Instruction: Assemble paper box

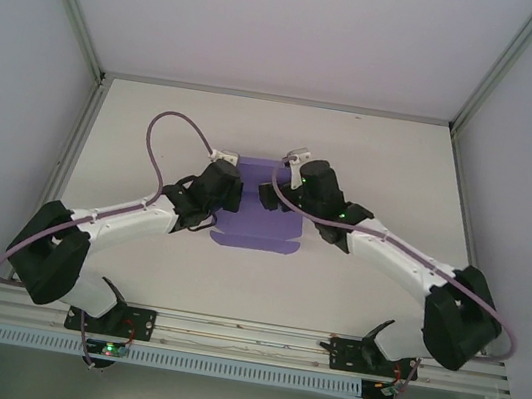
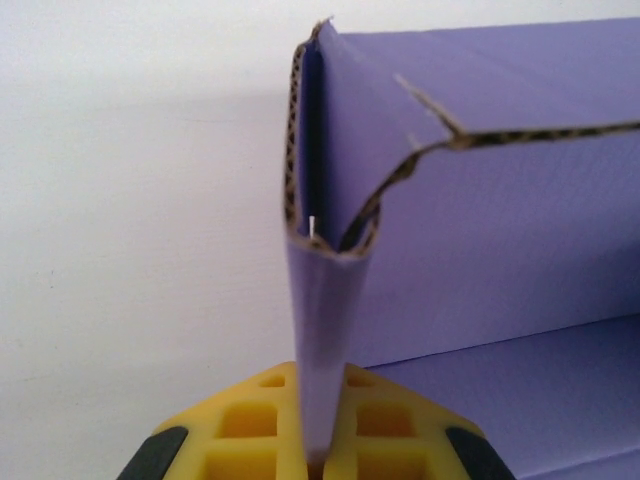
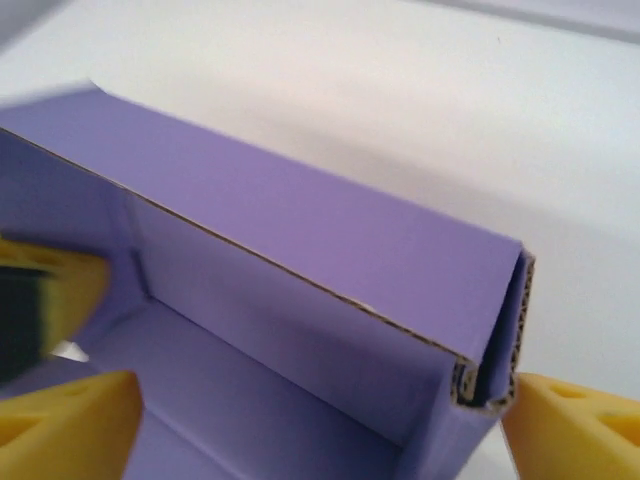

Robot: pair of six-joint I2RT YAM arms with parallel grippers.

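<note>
We see the left gripper (image 2: 318, 432) clamped on an upright wall of the paper box (image 1: 258, 227) | right gripper (image 3: 320, 430) jaws wide apart, straddling another wall, one jaw inside the box | box sits on the table (image 1: 382, 167) between both grippers.

2 arms, left arm (image 1: 121, 222) and right arm (image 1: 403, 262): white link shells, black joint housings. Mauve cable (image 1: 171, 129) off each. Green light (image 1: 107, 347) on left base (image 1: 110, 322). Left pincer (image 2: 318, 440) fingers (image 2: 245, 425) yellow, square-pocketed, black side pads. Right pincer (image 3: 320, 425) same yellow.
</note>
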